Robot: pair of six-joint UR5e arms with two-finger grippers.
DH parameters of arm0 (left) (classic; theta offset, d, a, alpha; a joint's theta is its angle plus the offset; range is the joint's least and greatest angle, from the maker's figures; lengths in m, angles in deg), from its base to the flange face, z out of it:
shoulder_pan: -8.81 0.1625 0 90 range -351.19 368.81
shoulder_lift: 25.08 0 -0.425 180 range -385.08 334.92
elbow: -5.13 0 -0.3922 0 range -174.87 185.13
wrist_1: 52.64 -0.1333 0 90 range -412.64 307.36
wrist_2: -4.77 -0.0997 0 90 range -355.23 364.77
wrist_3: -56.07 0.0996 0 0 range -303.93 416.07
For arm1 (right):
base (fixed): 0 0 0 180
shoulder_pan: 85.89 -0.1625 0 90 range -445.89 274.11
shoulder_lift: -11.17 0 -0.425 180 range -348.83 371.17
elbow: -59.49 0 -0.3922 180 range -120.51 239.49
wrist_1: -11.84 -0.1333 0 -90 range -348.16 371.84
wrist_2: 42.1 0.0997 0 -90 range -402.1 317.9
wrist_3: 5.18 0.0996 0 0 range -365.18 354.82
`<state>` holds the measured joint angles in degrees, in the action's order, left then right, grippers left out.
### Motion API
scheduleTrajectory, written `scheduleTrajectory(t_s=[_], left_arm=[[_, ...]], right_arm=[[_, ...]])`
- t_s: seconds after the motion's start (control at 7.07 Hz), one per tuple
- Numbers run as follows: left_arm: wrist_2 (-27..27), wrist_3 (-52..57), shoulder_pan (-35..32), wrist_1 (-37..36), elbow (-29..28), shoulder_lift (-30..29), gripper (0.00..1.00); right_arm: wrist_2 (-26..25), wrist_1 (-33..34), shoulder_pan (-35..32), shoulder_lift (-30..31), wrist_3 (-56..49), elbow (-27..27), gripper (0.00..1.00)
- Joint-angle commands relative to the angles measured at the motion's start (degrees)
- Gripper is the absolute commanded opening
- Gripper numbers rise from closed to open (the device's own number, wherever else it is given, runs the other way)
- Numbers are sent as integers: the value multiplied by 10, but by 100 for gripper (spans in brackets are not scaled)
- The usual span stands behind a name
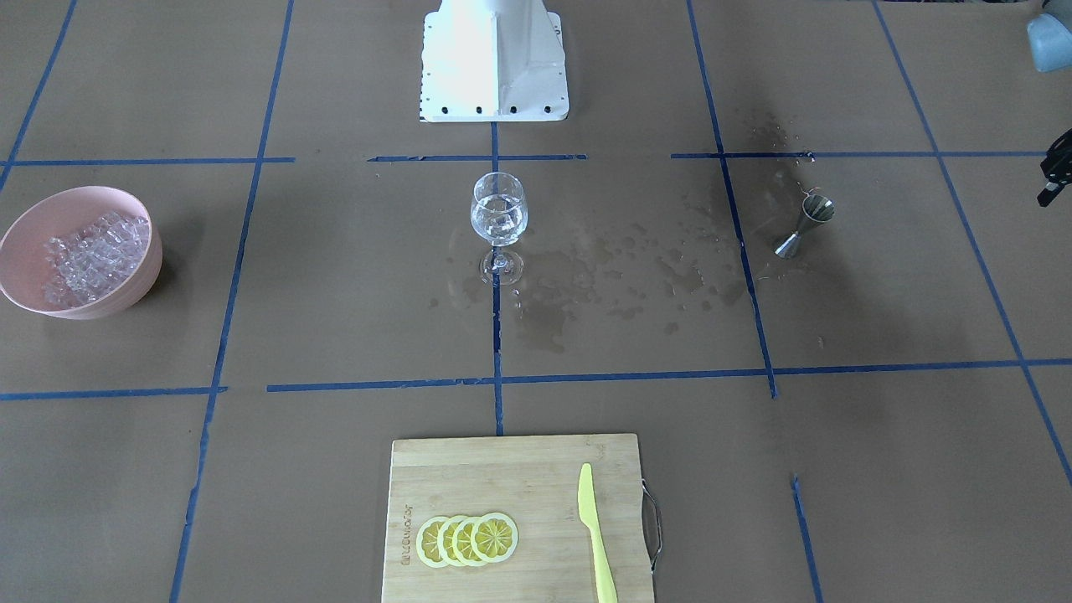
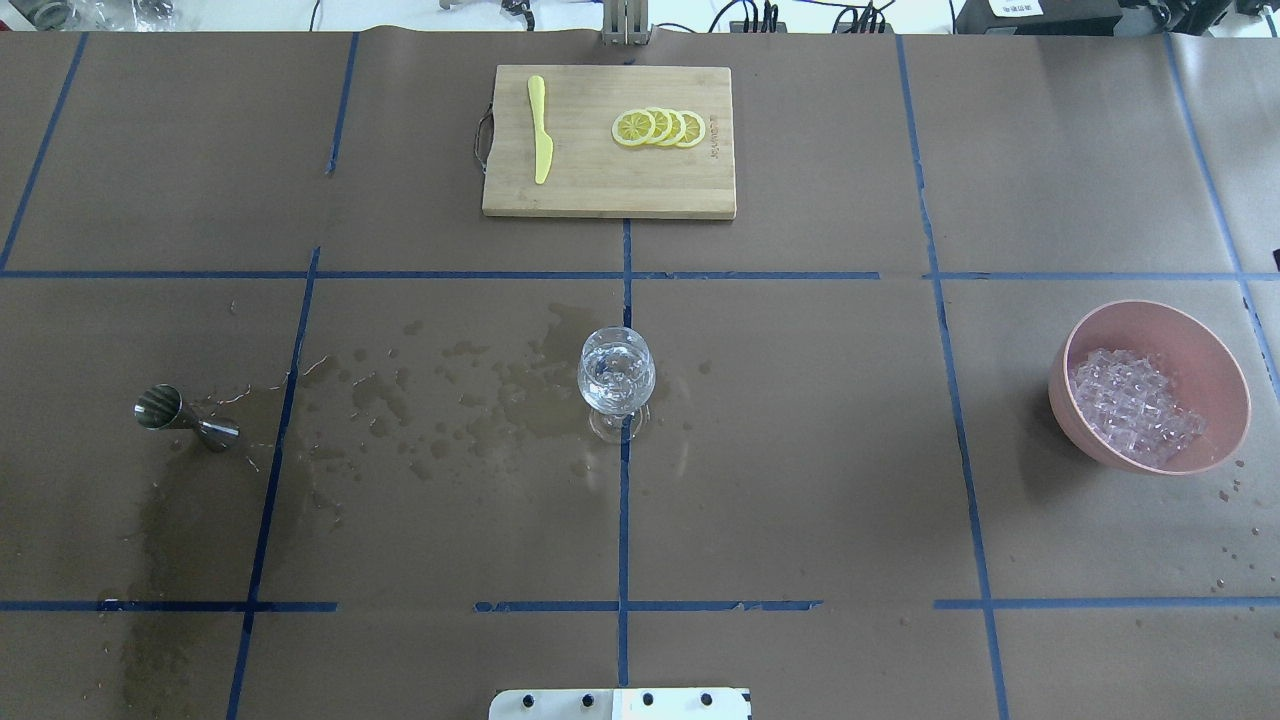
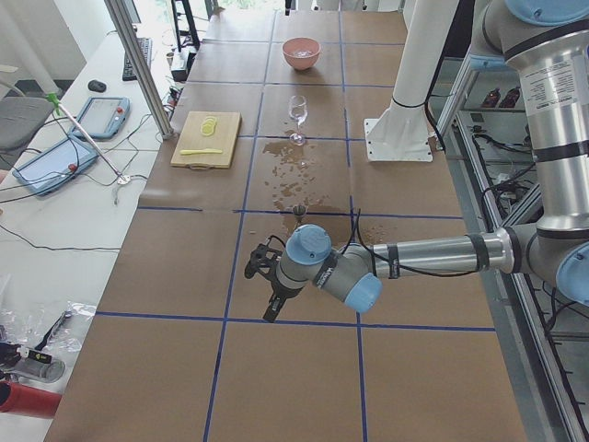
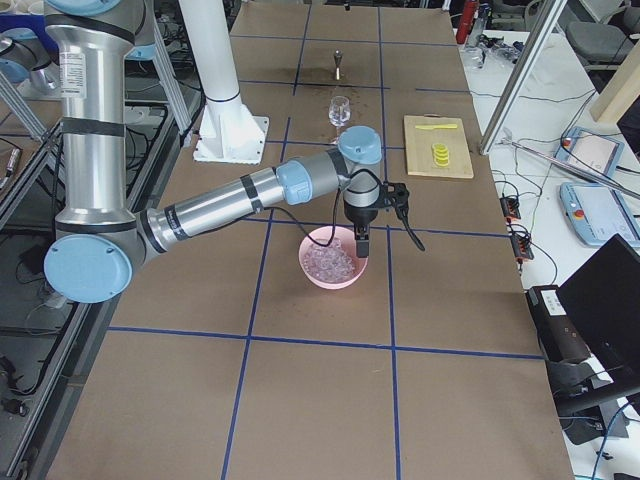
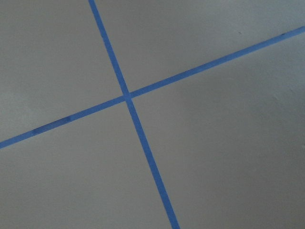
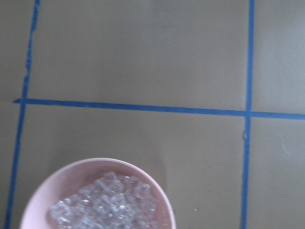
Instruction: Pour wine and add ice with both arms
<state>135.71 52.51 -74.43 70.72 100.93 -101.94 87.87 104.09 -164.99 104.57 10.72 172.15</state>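
Note:
The stemmed glass (image 1: 499, 219) stands at the table's middle with clear wine (image 2: 615, 378) in its bowl. The ice (image 2: 1135, 408) fills the pink bowl (image 2: 1225, 365) on my right side; it also shows in the right wrist view (image 6: 107, 205). The steel jigger (image 2: 185, 418) stands on my left side. My right gripper (image 4: 360, 245) hangs over the bowl's rim (image 4: 305, 262), fingers pointing down; it is open. My left gripper (image 3: 269, 308) hovers over bare table beyond the jigger (image 3: 297, 214); only a black edge of it shows in the front view (image 1: 1055, 172).
A wooden cutting board (image 2: 600, 190) at the far edge carries several lemon slices (image 2: 658, 127) and a yellow knife (image 2: 540, 130). Wet splash marks (image 2: 450, 390) lie between the jigger and the glass. The white base block (image 1: 494, 63) is nearer to me than the glass.

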Motion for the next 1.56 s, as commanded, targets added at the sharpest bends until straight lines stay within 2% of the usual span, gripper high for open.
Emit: scheduleTrajectory(t_s=[0.0, 0.14, 0.28, 0.85, 1.13, 1.42], left_arm=[[46, 80, -69, -209, 11, -70, 100], [55, 82, -77, -292, 53, -86, 100], [53, 85, -94, -354, 88, -81, 100], [48, 109, -95, -352, 118, -3, 100], [48, 110, -76, -263, 114, 5, 100], [52, 109, -72, -261, 114, 2, 100]], right_arm=[[26, 8, -59, 17, -123, -68, 100], [39, 48, -74, 12, -173, -74, 100], [45, 102, -83, -1, -194, -55, 100], [35, 105, -77, -1, -194, -32, 100], [35, 104, -62, -2, -189, -31, 100], [37, 104, -49, 11, -186, -35, 100]])
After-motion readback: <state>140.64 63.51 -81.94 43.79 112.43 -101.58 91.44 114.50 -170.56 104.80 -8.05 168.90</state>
